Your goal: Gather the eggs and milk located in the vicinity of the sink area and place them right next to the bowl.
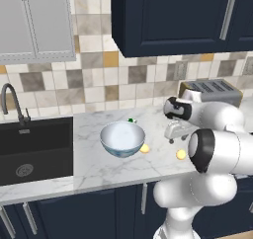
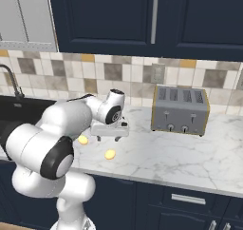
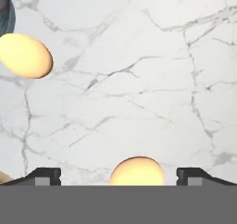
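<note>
The second egg (image 3: 137, 171) is set down near the bowl (image 1: 122, 139) — gripper (image 3: 118, 176) spread wide, nothing pinched; milk (image 1: 131, 120) is judged placed.

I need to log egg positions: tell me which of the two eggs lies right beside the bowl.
The egg at the bowl's right rim. The other egg lies farther right on the counter, apart from the bowl, below the open claw's tips.
</note>
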